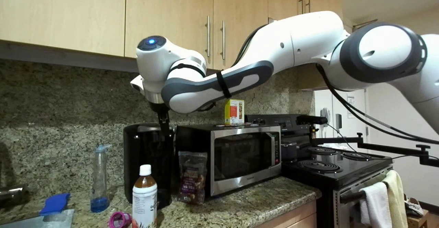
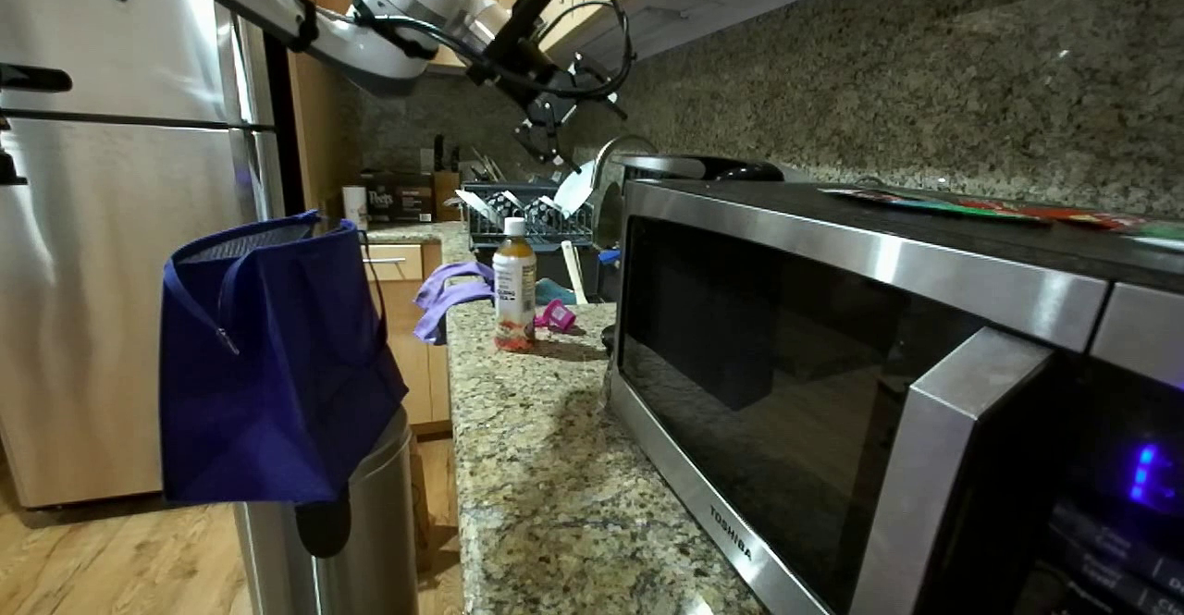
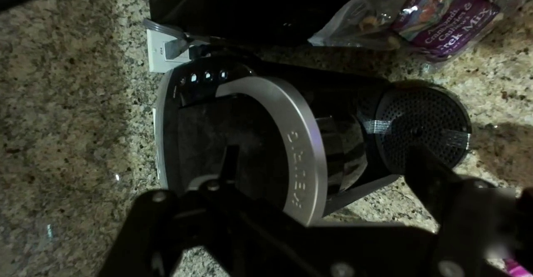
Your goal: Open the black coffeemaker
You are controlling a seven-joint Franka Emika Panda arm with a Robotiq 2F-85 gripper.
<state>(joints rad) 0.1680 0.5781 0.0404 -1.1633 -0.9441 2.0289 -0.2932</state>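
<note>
Near the top of the black coffeemaker (image 1: 142, 149), my gripper (image 3: 327, 160) is pos'd w/ both fingers (image 3: 230, 164) spread wide apart; nothing is held btwn them. Contact w/ the lid (image 3: 250, 123): cannot tell. Lid pos. = down; its silver band (image 3: 302, 143) shows btwn my fingertips in the wrist view. Drip tray (image 3: 408, 106) at the coffeemaker's front: round, perforated, partly covered by one of my fingers in same view. Adj. unit: microwave (image 1: 247, 152), stainless front, just beside the coffeemaker. Trek mix bag (image 1: 192, 183) stands on the counter (image 1: 264, 204) at the microwave's front corner. Same counter, near the coffeemaker: white-capped bottle (image 1: 144, 200), upright, w/ magenta cup (image 2: 558, 316) on its side just beside. Clear bottle (image 1: 99, 178), upright, nearer the granite backsplash (image 1: 58, 145). Farther: stove (image 1: 356, 171), past the microwave on the side opp. the coffeemaker. Farthest: navy bag (image 2: 277, 384), apart from the counter, w/ refrigerator (image 2: 111, 301) behind it in an exterior view.
</note>
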